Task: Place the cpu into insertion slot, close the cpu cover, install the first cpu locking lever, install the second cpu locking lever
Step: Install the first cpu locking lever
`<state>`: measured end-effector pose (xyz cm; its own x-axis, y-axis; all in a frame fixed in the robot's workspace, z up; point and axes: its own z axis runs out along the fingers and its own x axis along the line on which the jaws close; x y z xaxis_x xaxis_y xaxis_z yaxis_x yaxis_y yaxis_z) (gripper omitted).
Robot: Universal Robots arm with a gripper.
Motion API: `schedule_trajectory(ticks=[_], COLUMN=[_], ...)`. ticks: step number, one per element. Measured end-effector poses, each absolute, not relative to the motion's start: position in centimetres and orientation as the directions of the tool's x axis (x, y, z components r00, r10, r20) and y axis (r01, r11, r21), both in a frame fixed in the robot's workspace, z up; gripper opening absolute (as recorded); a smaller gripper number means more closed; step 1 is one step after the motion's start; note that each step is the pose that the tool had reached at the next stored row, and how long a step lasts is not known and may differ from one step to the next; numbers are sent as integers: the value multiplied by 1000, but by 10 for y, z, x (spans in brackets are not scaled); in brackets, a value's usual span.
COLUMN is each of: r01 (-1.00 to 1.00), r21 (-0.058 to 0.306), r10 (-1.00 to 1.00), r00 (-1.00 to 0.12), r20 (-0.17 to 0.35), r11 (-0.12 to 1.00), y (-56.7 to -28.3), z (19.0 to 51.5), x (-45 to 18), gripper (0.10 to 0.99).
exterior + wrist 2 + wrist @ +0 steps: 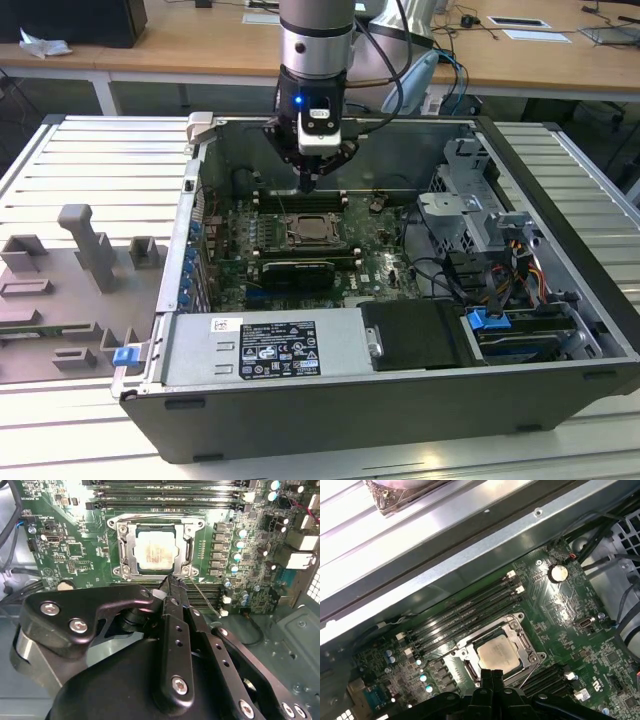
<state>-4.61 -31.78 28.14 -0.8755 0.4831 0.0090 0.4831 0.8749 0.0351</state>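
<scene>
Gripper (172, 583), fingers together and empty, hangs at the seated cpu's (154, 554) near edge, a lever (205, 596) slanting just beside it.

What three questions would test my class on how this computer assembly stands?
1. True or false: the cpu sits in its socket on the motherboard.
2. The cpu cover is: A) lying flat, framing the cpu; B) standing upright, hinged open; C) missing from the board.
3. Fill in: the gripper hovers close to the socket with its fingers ____ (open or shut).

Key: 1 true; 2 A; 3 shut.
</scene>
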Motion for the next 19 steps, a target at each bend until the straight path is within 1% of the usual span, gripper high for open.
schedule_trajectory(ticks=[19], r01=[375], r21=[35], r10=[375], r00=[-927], r20=[9], r11=[926], y=[-318], z=[281], x=[-46], gripper=[106])
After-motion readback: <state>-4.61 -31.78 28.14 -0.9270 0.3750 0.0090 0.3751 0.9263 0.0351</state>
